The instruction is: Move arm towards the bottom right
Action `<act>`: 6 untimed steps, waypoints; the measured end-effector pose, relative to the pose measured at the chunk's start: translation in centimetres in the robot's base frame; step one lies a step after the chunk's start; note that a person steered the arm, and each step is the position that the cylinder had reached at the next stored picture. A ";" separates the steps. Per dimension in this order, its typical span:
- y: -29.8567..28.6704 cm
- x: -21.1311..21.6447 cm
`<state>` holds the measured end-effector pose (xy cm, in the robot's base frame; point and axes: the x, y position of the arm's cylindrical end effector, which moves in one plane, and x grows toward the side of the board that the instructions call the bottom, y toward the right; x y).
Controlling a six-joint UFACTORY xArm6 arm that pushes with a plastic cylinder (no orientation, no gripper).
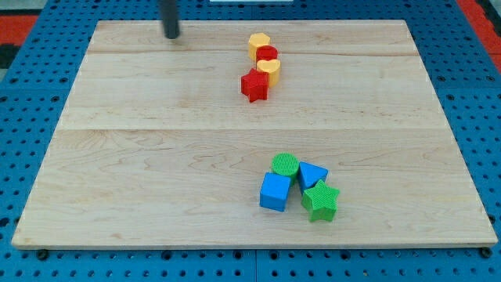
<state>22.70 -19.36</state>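
Note:
My tip [171, 35] rests on the wooden board [156, 157] near its top edge, left of centre. It stands well to the left of a chain of four touching blocks: a yellow hexagon [259, 43], a red cylinder [268, 54], a yellow block [270, 70] and a red star [254, 85]. A second cluster lies at the lower right: a green cylinder [285, 166], a blue triangle [312, 175], a blue cube [275, 192] and a green star [319, 201]. My tip touches no block.
The board lies on a blue perforated table [31, 117] that shows around all its edges. A red strip [477, 16] shows at the view's top right corner.

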 end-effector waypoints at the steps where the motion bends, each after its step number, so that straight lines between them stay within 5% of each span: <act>1: -10.0 2.4; 2: -11.1 4.7; 3: -9.6 11.8; 4: -4.0 17.1; 6: 15.1 18.5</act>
